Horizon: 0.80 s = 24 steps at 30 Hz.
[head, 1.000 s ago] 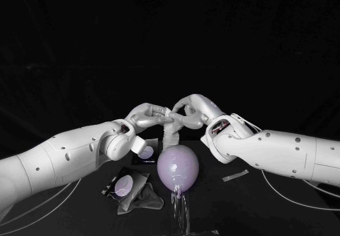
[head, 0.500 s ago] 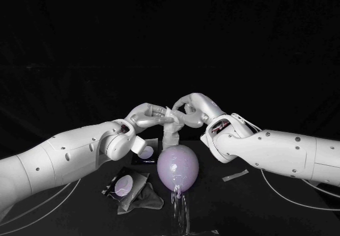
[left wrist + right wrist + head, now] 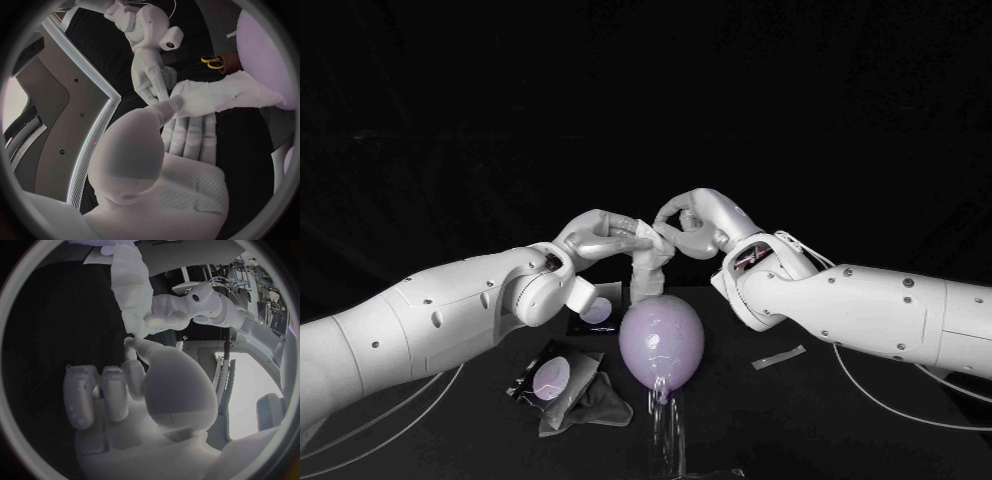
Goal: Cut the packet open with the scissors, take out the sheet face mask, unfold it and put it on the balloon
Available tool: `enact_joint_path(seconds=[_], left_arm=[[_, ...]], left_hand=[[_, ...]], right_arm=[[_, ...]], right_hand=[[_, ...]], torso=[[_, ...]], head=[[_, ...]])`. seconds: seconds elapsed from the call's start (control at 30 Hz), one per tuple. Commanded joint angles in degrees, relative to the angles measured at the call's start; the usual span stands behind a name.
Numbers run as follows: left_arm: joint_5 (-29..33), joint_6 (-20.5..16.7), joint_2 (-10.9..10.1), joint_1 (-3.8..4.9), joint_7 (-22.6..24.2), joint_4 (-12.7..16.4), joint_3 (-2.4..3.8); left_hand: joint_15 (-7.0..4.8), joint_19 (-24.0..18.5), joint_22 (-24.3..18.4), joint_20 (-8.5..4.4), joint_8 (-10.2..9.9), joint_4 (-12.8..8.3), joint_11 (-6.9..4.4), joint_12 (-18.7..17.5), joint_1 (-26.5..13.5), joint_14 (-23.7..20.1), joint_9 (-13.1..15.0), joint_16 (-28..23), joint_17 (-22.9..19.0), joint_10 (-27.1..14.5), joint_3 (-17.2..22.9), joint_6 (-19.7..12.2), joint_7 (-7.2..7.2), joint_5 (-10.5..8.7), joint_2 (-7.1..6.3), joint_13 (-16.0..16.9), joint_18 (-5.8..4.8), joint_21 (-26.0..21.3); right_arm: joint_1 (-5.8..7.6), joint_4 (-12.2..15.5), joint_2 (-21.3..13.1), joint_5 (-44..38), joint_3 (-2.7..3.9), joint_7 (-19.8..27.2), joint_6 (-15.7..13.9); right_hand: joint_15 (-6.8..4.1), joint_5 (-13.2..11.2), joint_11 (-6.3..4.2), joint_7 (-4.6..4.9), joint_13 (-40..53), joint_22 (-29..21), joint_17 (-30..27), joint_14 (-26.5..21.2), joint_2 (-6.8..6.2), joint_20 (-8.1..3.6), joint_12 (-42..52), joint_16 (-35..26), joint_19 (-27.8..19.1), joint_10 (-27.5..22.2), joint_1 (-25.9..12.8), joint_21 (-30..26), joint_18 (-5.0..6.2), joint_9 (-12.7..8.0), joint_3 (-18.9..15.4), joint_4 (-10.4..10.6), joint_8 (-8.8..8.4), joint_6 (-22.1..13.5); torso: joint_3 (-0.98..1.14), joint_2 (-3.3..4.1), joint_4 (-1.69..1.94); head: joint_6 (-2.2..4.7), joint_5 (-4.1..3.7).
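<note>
Head view: left hand [image 3: 607, 238] and right hand [image 3: 687, 225] are meeting at frame centre, both pinching the top of the sheet mask [image 3: 646, 268]. The mask is hanging as a limp, folded white strip, its long axis running straight down the frame. Its lower end is reaching the top of the balloon [image 3: 661, 340] directly below; can't tell if it's touching. Both hands are equally near, so I'd guess unfolding needs them pulling apart sideways. The balloon is looking smooth, glossy, egg-shaped and pale lilac. The cut packet [image 3: 571, 385] is lying crumpled at lower left on the bench [image 3: 776, 425], the cut-off strip [image 3: 779, 357] at lower right. Left wrist view: the left thumb is pressing the wrinkled, cloth-like mask [image 3: 219, 95] and the right hand [image 3: 150, 80] is nipping the neighbouring edge. Yellow-handled scissors [image 3: 214, 62] are lying beyond. Right wrist view: the right hand [image 3: 134, 390] is pinching the mask [image 3: 128, 285], with the left hand [image 3: 172, 310] gripping opposite.
</note>
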Motion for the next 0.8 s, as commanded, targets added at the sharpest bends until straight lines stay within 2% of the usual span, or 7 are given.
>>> enact_joint_path(seconds=[0.03,0.33,0.43,0.47,0.6,0.63,0.8], left_arm=[[0.0,0.2,0.0,0.11,0.7,0.1,0.09],[0.0,0.1,0.0,0.11,0.7,0.1,0.09],[0.0,0.1,0.0,0.11,0.7,0.1,0.09],[0.0,0.1,0.0,0.11,0.7,0.1,0.09],[0.0,0.1,0.0,0.11,0.7,0.1,0.09],[0.0,0.1,0.0,0.11,0.7,0.1,0.09],[0.0,0.0,0.0,0.11,0.7,0.1,0.08]], left_hand=[[-0.39,-0.3,0.1,0.13,-0.2,-0.1,-0.76,0.2,-0.2,-0.1,0.0,0.2,0.0,0.9,0.1,0.2,-0.02,0.23,0.56,0.1,0.85,0.2],[-0.39,-0.3,0.1,0.13,-0.2,-0.1,-0.76,0.2,-0.2,-0.1,0.0,0.2,0.0,0.9,0.1,0.2,-0.02,0.23,0.56,0.1,0.85,0.2],[-0.39,-0.3,0.1,0.13,-0.2,-0.1,-0.76,0.2,-0.2,-0.1,0.0,0.2,0.0,0.9,0.1,0.2,-0.02,0.23,0.56,0.1,0.85,0.2],[-0.39,-0.3,0.1,0.13,-0.2,-0.1,-0.76,0.2,-0.2,-0.1,0.0,0.2,0.0,0.9,0.1,0.2,-0.02,0.23,0.56,0.1,0.85,0.2],[-0.39,-0.3,0.1,0.13,-0.2,-0.1,-0.76,0.2,-0.2,-0.1,0.0,0.2,0.0,0.9,0.1,0.2,-0.02,0.23,0.56,0.1,0.85,0.2],[-0.39,-0.3,0.1,0.13,-0.2,-0.1,-0.76,0.2,-0.2,-0.1,0.0,0.2,0.0,0.9,0.1,0.2,-0.02,0.23,0.56,0.1,0.85,0.2],[-0.39,-0.3,0.1,0.13,-0.2,-0.1,-0.76,0.2,-0.2,-0.1,0.0,0.2,0.0,0.9,0.1,0.2,-0.02,0.23,0.56,0.1,0.85,0.2]], right_arm=[[-0.01,-0.1,-0.2,0.7,0.03,0.8,-1.8],[-0.01,0.2,-0.9,3.3,0.06,1.8,-2.7],[0.0,0.3,-1.1,4.9,0.06,2.4,-1.4],[0.0,0.4,-1.1,5.2,0.06,2.5,-0.9],[0.0,0.8,-1.0,5.8,0.06,2.4,1.4],[0.0,0.8,-1.0,5.8,0.06,2.2,2.1],[0.0,0.9,-0.7,5.5,0.05,0.8,4.9]], right_hand=[[-0.19,0.2,-0.13,0.08,8.7,14.7,15.0,6.1,0.78,-0.11,1.4,0.2,5.4,1.3,-0.1,0.8,-0.52,0.4,0.6,-0.2,0.93,0.3],[-0.22,0.2,-0.17,0.04,9.3,14.8,15.0,6.1,0.78,-0.13,2.5,0.2,5.5,1.8,-0.4,1.0,-0.57,0.7,1.0,-0.5,1.46,0.3],[0.02,0.1,0.08,0.31,7.9,14.3,15.0,6.1,0.73,-0.05,-0.3,0.2,4.8,0.6,-2.7,-0.3,-0.25,0.7,0.5,1.1,1.48,-0.4],[0.29,0.3,0.61,0.93,6.8,14.1,15.0,6.1,-1.27,0.06,-2.4,0.2,4.3,-0.3,-5.2,-1.0,-0.08,0.4,-1.3,2.5,0.68,-1.9],[0.88,0.2,1.24,1.66,6.4,13.9,15.0,6.1,-4.06,0.45,-3.3,0.2,4.0,-0.8,-8.9,-1.5,0.04,-0.3,-4.2,4.8,-0.34,-3.3],[1.19,0.2,1.5,2.0,6.4,13.9,15.0,6.1,-5.81,0.79,-3.5,0.2,4.0,-1.0,-10.7,-1.6,0.06,-0.7,-6.1,6.0,-0.86,-3.7],[1.41,0.1,1.74,2.1,6.2,13.8,15.0,6.1,-7.25,1.14,-3.9,0.2,3.8,-1.2,-11.6,-1.9,0.16,-1.2,-8.3,7.1,-1.31,-3.7]], torso=[[-0.01,0.02,0.04],[-0.01,0.02,0.01],[-0.02,-0.03,-0.07],[-0.02,-0.02,-0.07],[0.0,-0.01,0.01],[0.0,-0.01,0.02],[-0.04,-0.01,0.03]], head=[[0.01,-0.08],[-0.01,0.05],[-0.06,0.08],[-0.06,0.09],[-0.03,-0.01],[-0.02,-0.01],[-0.03,-0.06]])
